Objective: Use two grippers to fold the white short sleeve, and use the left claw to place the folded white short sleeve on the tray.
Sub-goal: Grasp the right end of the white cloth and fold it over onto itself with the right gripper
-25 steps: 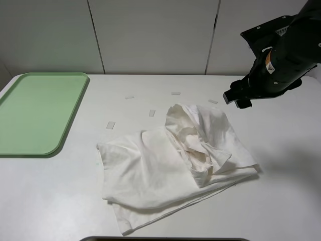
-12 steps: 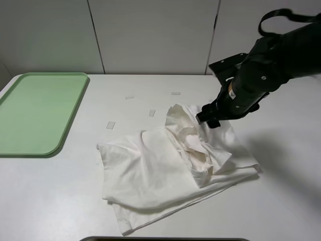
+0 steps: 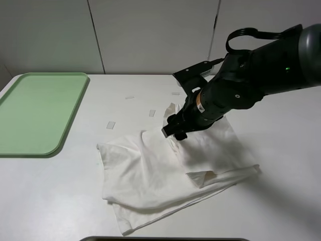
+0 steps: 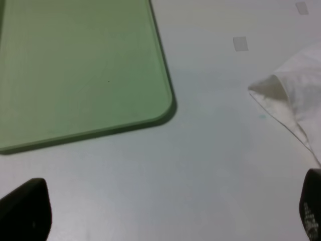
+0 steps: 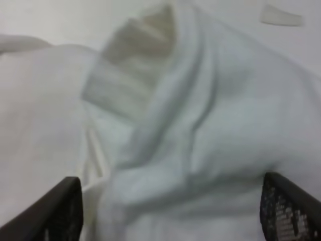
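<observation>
Right fingers (image 5: 67,206) gape over the crumpled shirt (image 3: 140,170) and left fingers (image 4: 25,211) hang wide open, both empty; closing here may pinch several layers, bunching it worse.

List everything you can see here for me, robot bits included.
tray: one, pale green, left side of the table.
shirt: one, white, crumpled mid-table.
tape strips: at least three, pale, on the table beyond the shirt.
table: one, white, under everything.
wall panels: pale grey, behind the table.
right arm: one, black, reaching over the shirt.
right gripper: one, black, open, low over the shirt's bunched part.
left gripper: one, black, open, above bare table between tray and shirt; seen only by its own camera.
</observation>
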Available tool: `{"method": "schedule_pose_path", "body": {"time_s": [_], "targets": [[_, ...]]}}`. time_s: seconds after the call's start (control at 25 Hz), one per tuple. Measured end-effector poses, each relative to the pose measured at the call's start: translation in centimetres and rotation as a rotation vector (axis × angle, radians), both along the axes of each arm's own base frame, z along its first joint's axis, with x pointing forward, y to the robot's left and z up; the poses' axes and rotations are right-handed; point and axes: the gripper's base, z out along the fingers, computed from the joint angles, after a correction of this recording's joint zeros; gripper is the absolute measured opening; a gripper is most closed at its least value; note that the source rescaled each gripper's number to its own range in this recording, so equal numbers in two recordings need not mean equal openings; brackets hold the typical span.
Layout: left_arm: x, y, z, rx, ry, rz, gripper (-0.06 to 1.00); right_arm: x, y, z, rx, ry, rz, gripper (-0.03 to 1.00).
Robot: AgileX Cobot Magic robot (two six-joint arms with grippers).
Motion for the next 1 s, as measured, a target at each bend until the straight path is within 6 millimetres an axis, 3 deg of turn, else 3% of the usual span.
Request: {"method": "schedule_pose_path", "body": {"time_s": [0.28,0.72,0.88,1.0], "targets": [[0.0,0.0,0.0,0.001,0.0,0.0,1.0,0.1,1.1,-2.2,0.018,0.017,0.038,0.79],[0.0,0.0,0.0,0.001,0.0,0.0,1.0,-0.2,2.4,-3.5,0.057,0.023,0.072,0.79],[0.0,0.0,0.0,0.001,0.0,0.0,1.0,-0.3,2.3,-3.5,0.052,0.031,0.064,0.79],[0.0,0.0,0.0,0.001,0.0,0.0,1.0,-0.1,1.8,-2.4,0.057,0.022,0.038,0.79]]}}
